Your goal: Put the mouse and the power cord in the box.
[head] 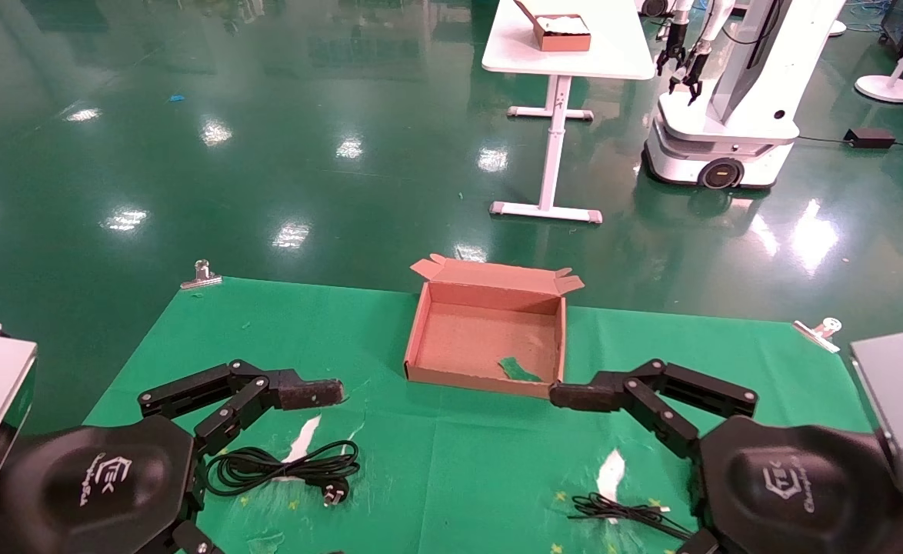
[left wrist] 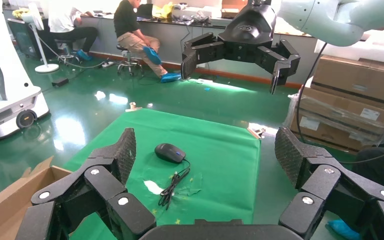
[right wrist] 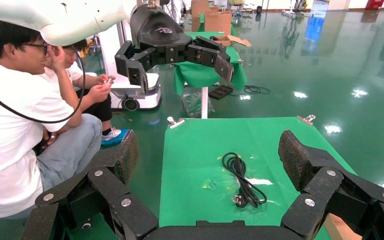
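Note:
The box (head: 490,338) lies open at the far middle of the green cloth, with a green scrap (head: 517,369) inside. The coiled power cord (head: 290,465) with its plug lies front left, below my left gripper (left wrist: 207,150), which hovers open and empty. In the left wrist view the mouse (left wrist: 170,152) rests on the cloth, its bundled wire (left wrist: 172,182) trailing from it. In the head view only that wire (head: 624,512) shows, beside my right gripper (right wrist: 211,152), also open and empty. The right wrist view shows the power cord (right wrist: 242,180) between its fingers (right wrist: 292,152), farther off.
Metal clips (head: 201,277) (head: 821,331) hold the cloth at its far corners. White tears (head: 301,438) (head: 611,469) mark the cloth. Beyond stand a white table (head: 567,61) with another box and a second robot (head: 728,115). People (right wrist: 25,125) sit beside the table.

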Robot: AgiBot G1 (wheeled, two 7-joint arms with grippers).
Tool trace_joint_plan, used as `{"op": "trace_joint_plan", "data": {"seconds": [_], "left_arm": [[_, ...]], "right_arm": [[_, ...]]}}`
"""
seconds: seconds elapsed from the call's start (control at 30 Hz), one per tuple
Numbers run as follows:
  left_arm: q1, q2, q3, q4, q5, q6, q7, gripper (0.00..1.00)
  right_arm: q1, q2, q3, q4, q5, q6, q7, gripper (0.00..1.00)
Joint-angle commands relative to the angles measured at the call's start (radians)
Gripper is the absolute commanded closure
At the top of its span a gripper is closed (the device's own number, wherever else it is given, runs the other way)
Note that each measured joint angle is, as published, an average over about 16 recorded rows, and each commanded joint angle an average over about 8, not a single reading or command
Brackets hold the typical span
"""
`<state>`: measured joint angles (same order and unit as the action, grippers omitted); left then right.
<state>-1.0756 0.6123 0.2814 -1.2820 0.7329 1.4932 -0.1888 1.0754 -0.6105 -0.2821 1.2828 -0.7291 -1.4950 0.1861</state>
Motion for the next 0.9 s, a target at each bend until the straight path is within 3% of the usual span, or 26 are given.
{"op": "trace_joint_plan", "data": {"seconds": [0.03,0.9], "left_arm": [[0.000,0.000,0.000,0.000,0.000,0.000,0.000,0.00],[0.000,0.000,0.000,0.000,0.000,0.000,0.000,0.00]], "right_arm": [[0.000,0.000,0.000,0.000,0.000,0.000,0.000,0.00],[0.000,0.000,0.000,0.000,0.000,0.000,0.000,0.00]]}}
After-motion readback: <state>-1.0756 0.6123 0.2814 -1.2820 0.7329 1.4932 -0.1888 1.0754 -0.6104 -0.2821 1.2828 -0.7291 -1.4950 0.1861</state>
